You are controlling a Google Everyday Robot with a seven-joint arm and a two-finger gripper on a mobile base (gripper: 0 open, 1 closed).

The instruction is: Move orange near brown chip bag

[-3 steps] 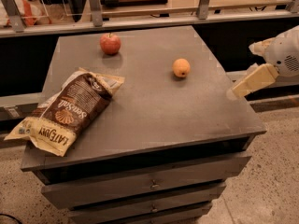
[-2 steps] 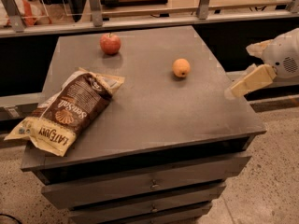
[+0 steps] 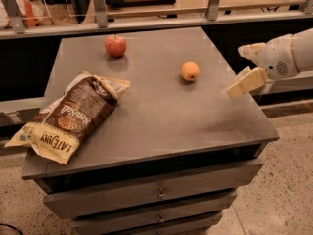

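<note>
The orange (image 3: 190,71) lies on the grey cabinet top (image 3: 161,111), right of centre and toward the back. The brown chip bag (image 3: 68,116) lies flat at the front left, one end overhanging the left edge. My gripper (image 3: 235,71) comes in from the right, over the cabinet's right edge, about a hand's width right of the orange. It is open and empty, with one finger (image 3: 247,82) low and the other above it.
A red apple (image 3: 115,46) with a stem stands at the back left of the top. Drawers (image 3: 156,195) run down the cabinet's front. A railing with posts (image 3: 146,23) runs behind the cabinet. The floor (image 3: 288,180) lies to the right.
My gripper has moved slightly left, toward the orange. The orange, apple and chip bag have not moved.
</note>
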